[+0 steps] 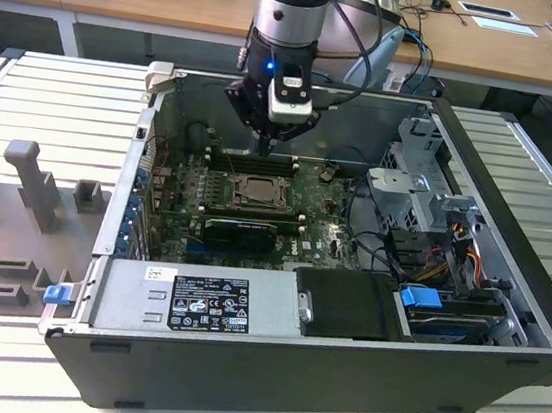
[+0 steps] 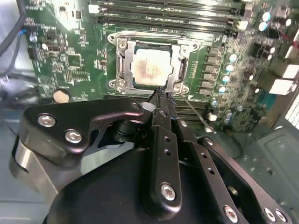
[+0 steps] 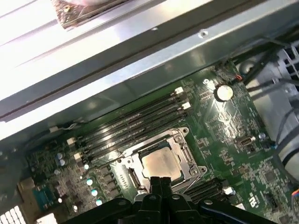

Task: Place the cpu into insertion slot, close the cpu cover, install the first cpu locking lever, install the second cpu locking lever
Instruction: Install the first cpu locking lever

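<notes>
Exterior view, from its left: grey fixture tray [image 1: 14, 205], then the open PC case [image 1: 255, 375]. My gripper [image 1: 263, 151] hangs inside it over the motherboard [image 1: 179, 220], jaws pressed together, tips well above the socket. In the second wrist view the cpu [image 2: 148, 69] sits in the insertion slot [image 2: 179, 71] and the cpu cover [image 2: 122, 65] lies flat around it. Thin rod [image 2: 196, 115] beside my tips, probably a locking lever, hard to tell. Drive cage [image 1: 429, 190] on the exterior view's right.
</notes>
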You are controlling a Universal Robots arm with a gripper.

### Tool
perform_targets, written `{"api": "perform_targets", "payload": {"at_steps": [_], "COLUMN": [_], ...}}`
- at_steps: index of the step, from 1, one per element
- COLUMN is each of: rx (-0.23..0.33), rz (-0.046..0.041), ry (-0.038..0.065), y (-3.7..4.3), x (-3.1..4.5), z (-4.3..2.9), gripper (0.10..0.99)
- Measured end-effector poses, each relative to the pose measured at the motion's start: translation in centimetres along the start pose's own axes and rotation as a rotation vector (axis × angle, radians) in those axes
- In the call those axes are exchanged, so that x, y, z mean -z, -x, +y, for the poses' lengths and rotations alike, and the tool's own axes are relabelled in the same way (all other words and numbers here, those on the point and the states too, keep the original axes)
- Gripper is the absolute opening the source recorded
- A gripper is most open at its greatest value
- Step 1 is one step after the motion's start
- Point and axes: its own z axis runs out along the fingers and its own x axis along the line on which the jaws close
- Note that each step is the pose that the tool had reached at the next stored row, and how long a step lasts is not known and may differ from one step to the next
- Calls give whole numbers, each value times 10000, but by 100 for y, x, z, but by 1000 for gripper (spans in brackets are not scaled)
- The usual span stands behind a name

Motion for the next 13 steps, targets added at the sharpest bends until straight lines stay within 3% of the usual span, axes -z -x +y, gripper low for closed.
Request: {"api": "perform_targets", "payload": {"at_steps": [7,13], "rx": [1450,2405], "rz": [48,-3], "ry": [-26,-13], "y": [0,2], "x": [-1,-5], "z": [0,-3], "gripper": [106,106]}}
